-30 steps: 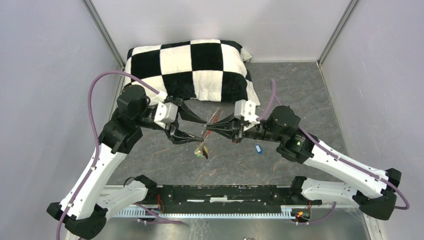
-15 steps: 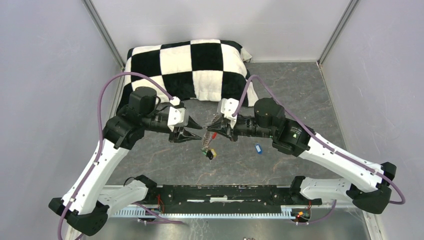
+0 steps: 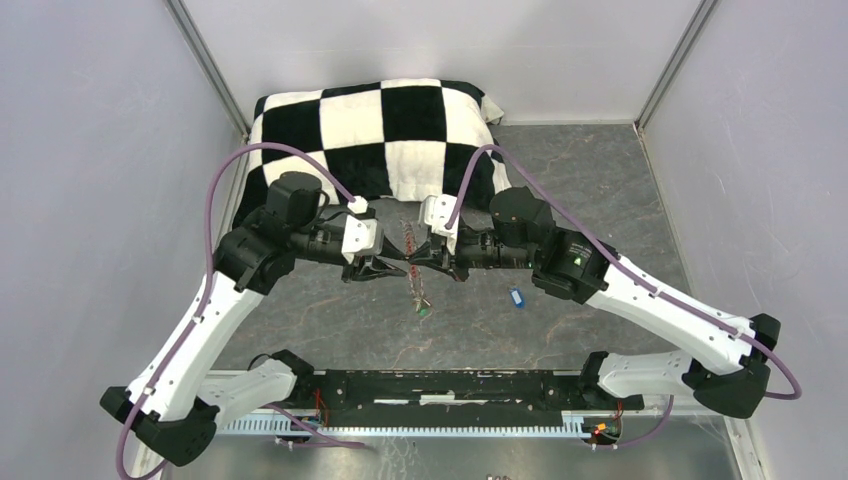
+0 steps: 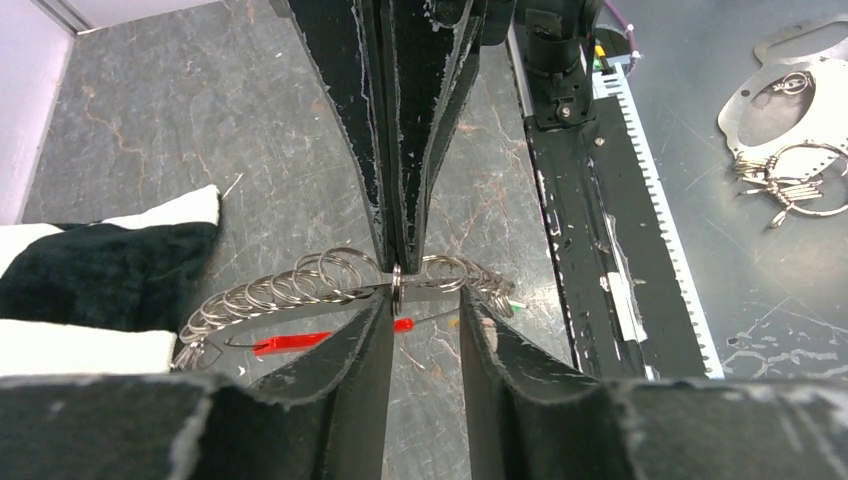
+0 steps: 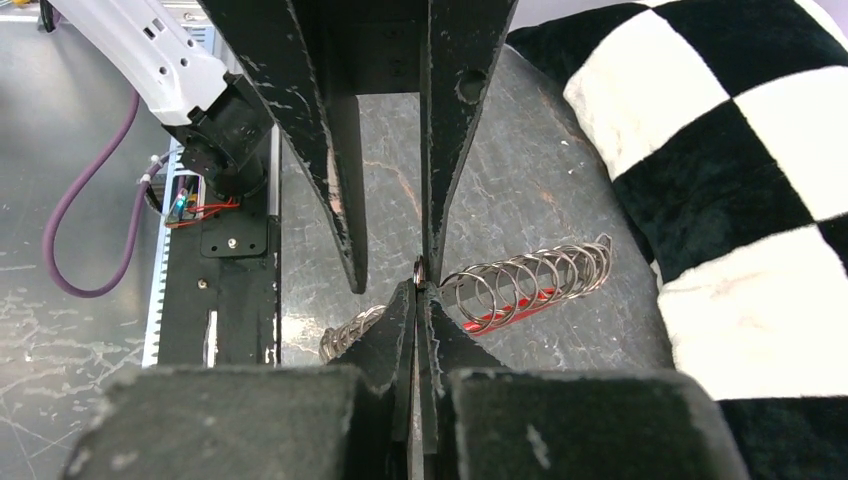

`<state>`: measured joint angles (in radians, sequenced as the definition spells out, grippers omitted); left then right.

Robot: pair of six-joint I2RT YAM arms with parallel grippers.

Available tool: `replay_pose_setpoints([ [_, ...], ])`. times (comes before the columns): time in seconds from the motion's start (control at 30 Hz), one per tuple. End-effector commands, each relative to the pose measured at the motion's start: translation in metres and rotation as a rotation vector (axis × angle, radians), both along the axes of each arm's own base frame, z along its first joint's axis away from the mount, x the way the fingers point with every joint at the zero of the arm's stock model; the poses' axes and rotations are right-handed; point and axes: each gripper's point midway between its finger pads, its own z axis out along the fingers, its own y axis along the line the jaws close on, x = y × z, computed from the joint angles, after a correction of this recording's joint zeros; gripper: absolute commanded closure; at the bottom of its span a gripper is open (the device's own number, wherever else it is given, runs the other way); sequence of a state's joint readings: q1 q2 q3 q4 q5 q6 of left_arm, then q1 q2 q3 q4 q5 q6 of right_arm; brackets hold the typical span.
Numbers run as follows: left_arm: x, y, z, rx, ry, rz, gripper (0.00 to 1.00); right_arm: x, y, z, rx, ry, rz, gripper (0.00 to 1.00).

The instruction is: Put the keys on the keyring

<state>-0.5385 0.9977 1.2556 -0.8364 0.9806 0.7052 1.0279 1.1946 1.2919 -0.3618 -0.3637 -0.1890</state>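
Observation:
The keyring (image 3: 413, 268) is a long silvery string of linked rings hanging between both grippers above the grey table. My right gripper (image 3: 417, 262) is shut on one ring (image 5: 418, 268) of it. A red key (image 4: 290, 343) hangs under the rings, and a green key (image 3: 424, 311) shows at the low end. My left gripper (image 4: 427, 298) faces the right one, its jaws open around the held ring, and one fingertip (image 4: 383, 303) touches that ring. A blue key (image 3: 516, 297) lies alone on the table to the right. A bit of a yellow key shows behind the rings.
A black-and-white checkered cushion (image 3: 385, 135) lies at the back, just behind the grippers. The arms' black base rail (image 3: 450, 385) runs along the near edge. Beyond it, loose rings and a metal plate (image 4: 800, 110) lie on the steel bench. Grey walls close in both sides.
The right gripper has lowered the keyring a little, still shut on it. The left gripper's jaws have narrowed and now stand around the held ring.

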Motion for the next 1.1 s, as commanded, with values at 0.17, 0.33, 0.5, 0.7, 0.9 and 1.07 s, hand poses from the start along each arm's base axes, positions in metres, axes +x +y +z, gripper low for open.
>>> replay_pose_setpoints([
  [0.17, -0.003, -0.009, 0.006, -0.001, -0.06, -0.054, 0.77, -0.004, 0.006, 0.028, 0.048, -0.046, 0.035, 0.99],
  [0.33, -0.004, -0.008, 0.005, 0.005, -0.068, -0.047, 0.86, -0.002, 0.007, 0.023, 0.016, -0.042, 0.028, 0.99],
  [0.5, -0.006, -0.006, 0.004, 0.011, -0.094, -0.039, 0.97, 0.0, 0.006, 0.025, 0.013, -0.047, 0.023, 0.99],
  [0.7, -0.024, -0.01, 0.015, -0.063, -0.074, -0.12, 0.98, -0.001, 0.0, 0.046, 0.151, -0.053, -0.027, 0.71],
  [0.9, -0.041, -0.021, 0.062, -0.269, 0.033, -0.155, 0.98, -0.022, -0.027, 0.065, 0.403, -0.088, -0.022, 0.67],
  [1.07, -0.054, -0.022, 0.08, -0.303, 0.064, -0.243, 0.98, -0.043, -0.033, 0.073, 0.499, -0.071, 0.06, 0.68],
])
